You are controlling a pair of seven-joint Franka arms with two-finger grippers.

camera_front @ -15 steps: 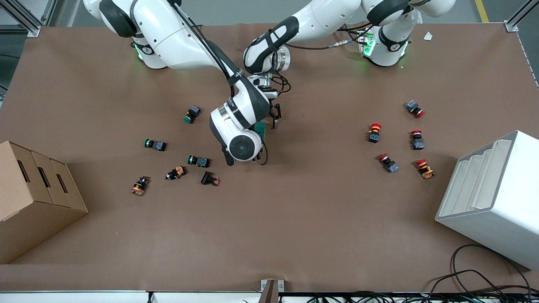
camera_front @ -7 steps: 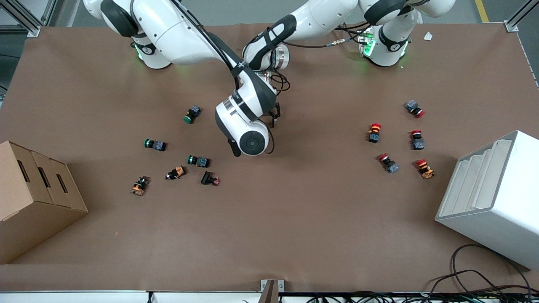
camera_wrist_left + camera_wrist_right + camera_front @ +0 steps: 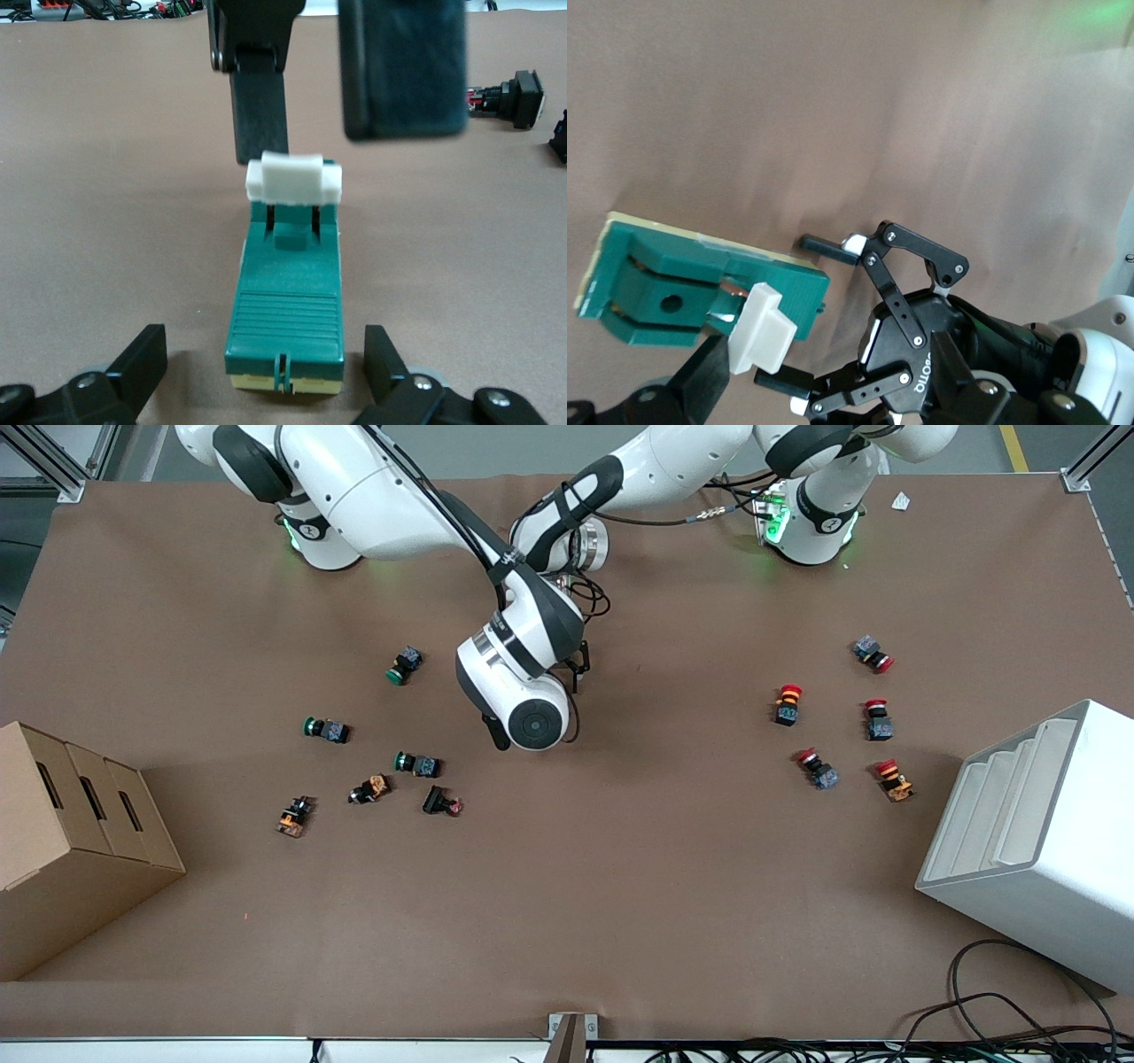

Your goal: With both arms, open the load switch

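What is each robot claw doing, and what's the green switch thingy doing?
load switch, lying flat on the table, not gripped.
white lever, raised or not: cannot tell.
left claw, open, fingers either side of the switch's other end.
right claw, open, at the lever end.

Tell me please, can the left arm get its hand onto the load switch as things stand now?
Probably yes. The left hand is open, with its fingers on either side of the load switch and nothing between. The right hand is up at the white lever end, apart from that grip.
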